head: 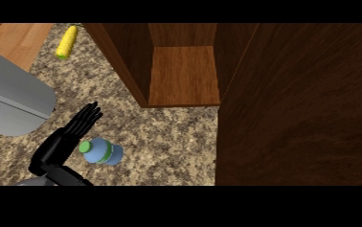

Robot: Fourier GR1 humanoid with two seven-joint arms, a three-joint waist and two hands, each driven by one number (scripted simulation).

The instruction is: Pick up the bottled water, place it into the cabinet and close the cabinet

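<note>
— Bottle whereabouts, please?

— The bottled water [103, 153] stands upright on the counter [170, 140] in the lower left of the frame, green cap facing up. It is well apart from the cabinet [185, 75], whose open compartment sits at upper centre.

— And the hands?

— The left hand [69, 137] comes in from the lower left corner, fingers straight and unclenched, just to the left of the bottle and holding nothing. Whether its edge touches the bottle, I can't tell. The right hand shows nowhere.

— So no grasp yet. What worries you?

— Mostly the approach. The fingers point past the bottle toward the top of the frame rather than round it. If they sweep sideways before curling, I'd expect them to knock the bottle over, and a round bottle on its side would likely roll across the counter.

— Anything on the way to the cabinet?

— The cabinet's front lip stands between the bottle and the shelf, so a carry that runs too low could clip that edge. The dark panel filling the right of the frame I take to be the cabinet door [290, 106], standing open. Shutting it before the bottle sits fully inside might catch the bottle.

— Clutter?

— A corn cob [67, 42] at the upper left and a grey rounded object [21, 101] at the left edge, both off the likely path.
</note>
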